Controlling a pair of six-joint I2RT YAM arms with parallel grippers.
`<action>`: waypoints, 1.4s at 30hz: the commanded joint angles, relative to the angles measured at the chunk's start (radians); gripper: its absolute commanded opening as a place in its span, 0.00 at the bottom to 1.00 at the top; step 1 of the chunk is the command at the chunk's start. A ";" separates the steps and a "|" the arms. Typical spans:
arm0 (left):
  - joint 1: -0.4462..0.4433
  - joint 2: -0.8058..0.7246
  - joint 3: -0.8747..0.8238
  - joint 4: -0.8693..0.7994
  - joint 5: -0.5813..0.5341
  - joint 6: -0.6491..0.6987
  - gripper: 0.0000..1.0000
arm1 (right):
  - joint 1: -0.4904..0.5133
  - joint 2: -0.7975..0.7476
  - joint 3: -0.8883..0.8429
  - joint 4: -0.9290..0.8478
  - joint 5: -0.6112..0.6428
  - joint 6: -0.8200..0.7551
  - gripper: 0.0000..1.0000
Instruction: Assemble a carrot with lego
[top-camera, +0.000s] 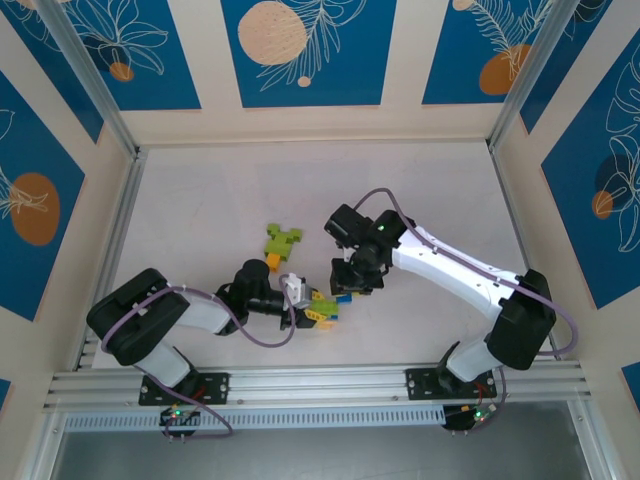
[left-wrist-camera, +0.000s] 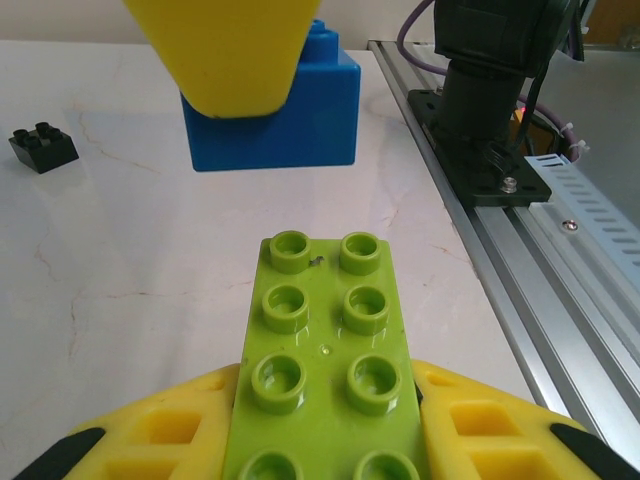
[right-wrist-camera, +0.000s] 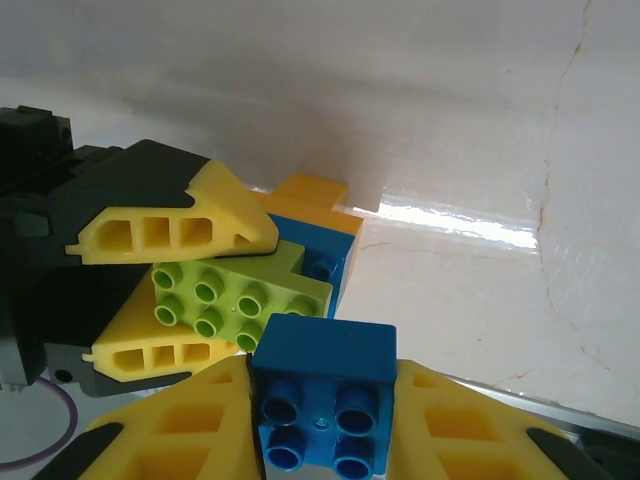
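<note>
- The left gripper (left-wrist-camera: 325, 425) is clamping a lime green brick (left-wrist-camera: 322, 330) by its sides, the studs facing up towards the wrist camera and the free end sticking out past the fingertips.
- The right gripper (right-wrist-camera: 325, 395) is pinching a blue brick (right-wrist-camera: 322, 348) between its yellow pads, the studs facing its own camera.
- In the overhead view the two grippers are meeting near the front middle of the table (top-camera: 200, 200); the blue brick is sitting just beyond the green brick's free end, close but apart from it.
- A second blue brick (right-wrist-camera: 328, 262) and an orange brick (right-wrist-camera: 312, 195) are lying behind the green one; whether they are joined to it cannot be told.
- A green cluster (top-camera: 283, 238) is lying further back on the table, apart from both grippers, and a tiny black brick (left-wrist-camera: 42, 147) is sitting off to the left in the left wrist view.
- The near end of the green brick is running out of the frame, and a yellow finger is covering the top of the held blue brick in the left wrist view.
</note>
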 joint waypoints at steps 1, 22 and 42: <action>-0.010 0.026 -0.005 -0.081 -0.060 0.039 0.34 | 0.015 0.006 0.003 -0.022 -0.013 0.029 0.29; -0.013 0.030 -0.003 -0.091 -0.072 0.046 0.33 | 0.052 0.040 -0.065 0.039 -0.022 0.076 0.29; -0.022 0.033 -0.004 -0.099 -0.106 0.058 0.32 | 0.073 0.062 -0.085 0.013 0.034 0.114 0.29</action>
